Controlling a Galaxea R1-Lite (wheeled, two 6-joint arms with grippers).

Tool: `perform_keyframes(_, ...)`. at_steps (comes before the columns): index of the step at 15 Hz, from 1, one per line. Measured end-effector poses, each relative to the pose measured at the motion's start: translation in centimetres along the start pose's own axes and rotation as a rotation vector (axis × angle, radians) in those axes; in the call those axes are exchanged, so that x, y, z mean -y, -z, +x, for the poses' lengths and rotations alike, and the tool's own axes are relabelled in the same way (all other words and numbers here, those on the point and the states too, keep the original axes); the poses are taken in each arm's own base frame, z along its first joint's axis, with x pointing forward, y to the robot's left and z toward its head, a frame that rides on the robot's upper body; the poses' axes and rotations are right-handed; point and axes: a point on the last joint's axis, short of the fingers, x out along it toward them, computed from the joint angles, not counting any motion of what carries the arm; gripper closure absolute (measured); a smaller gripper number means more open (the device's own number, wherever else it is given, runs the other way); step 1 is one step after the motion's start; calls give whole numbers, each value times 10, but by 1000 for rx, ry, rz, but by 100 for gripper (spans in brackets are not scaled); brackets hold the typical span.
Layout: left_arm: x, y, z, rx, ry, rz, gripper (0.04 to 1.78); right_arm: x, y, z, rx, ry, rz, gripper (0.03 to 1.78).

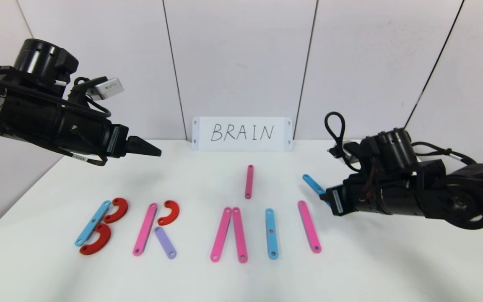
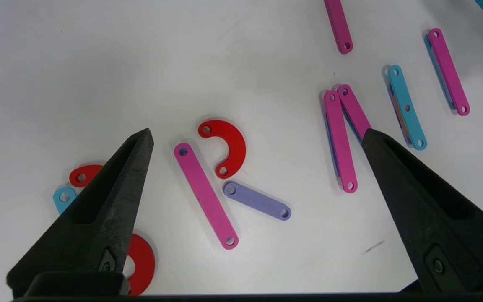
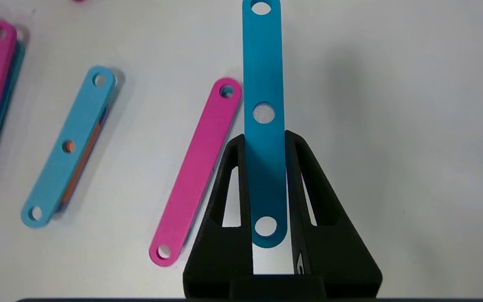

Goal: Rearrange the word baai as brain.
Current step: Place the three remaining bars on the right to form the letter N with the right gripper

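Note:
Flat plastic letters lie in a row on the white table. At the left is a B of a blue strip (image 1: 92, 222) and two red curves (image 1: 115, 209). Beside it is an R of a pink strip (image 1: 145, 229), a red curve (image 1: 169, 212) and a purple strip (image 1: 165, 242). Two pink strips (image 1: 229, 233) meet in an A shape. Then come a blue strip (image 1: 271, 233) and a pink strip (image 1: 309, 226). My right gripper (image 3: 264, 140) is shut on a blue strip (image 3: 263, 105) just above the table, right of that pink strip. My left gripper (image 2: 258, 136) is open, high over the R.
A loose pink strip (image 1: 248, 181) lies behind the A shape. A white card (image 1: 242, 133) with handwritten BRAIN leans on the back wall. The table's front edge is near me, with bare table right of the letters.

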Motion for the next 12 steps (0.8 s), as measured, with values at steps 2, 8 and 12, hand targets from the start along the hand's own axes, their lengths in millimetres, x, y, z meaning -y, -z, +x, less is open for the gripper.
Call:
perform_keyframes(2,1,0,0,-2,2,1,8,4,15,1,10,-32,-41,154)
perform_keyframes(8,1,0,1,-4,4,3,8,8,31,11,-20,-34,-36,154)
perform_keyframes(12,1,1,1,-6,4,2,8,12,40,15,-38,-26,-26,154)
